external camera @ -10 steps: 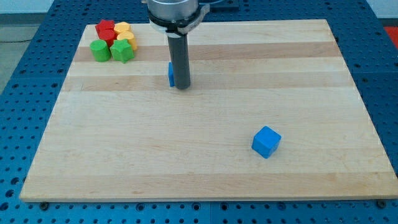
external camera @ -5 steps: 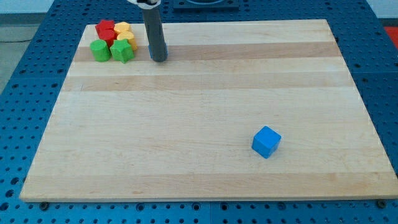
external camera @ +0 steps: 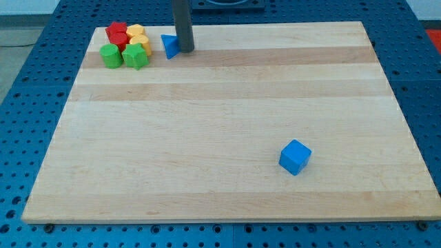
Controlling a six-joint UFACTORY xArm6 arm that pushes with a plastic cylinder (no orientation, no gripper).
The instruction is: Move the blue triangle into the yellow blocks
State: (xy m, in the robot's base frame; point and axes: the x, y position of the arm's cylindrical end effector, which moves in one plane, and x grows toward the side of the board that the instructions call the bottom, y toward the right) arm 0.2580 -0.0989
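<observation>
The blue triangle (external camera: 169, 45) lies near the top left of the wooden board (external camera: 227, 131). My tip (external camera: 185, 50) stands right against its right side. The two yellow blocks (external camera: 138, 36) sit just left of the triangle with a small gap between them, in a cluster at the board's top left corner. The rod rises out of the view's top.
The cluster also holds two red blocks (external camera: 116, 33) and two green blocks (external camera: 123, 56), touching the yellow ones. A blue cube (external camera: 295, 157) lies alone at the lower right. The board rests on a blue perforated table.
My tip pushed the blue triangle up and left from the board's upper middle toward the cluster. It now stands on the triangle's right, and the triangle shows mostly.
</observation>
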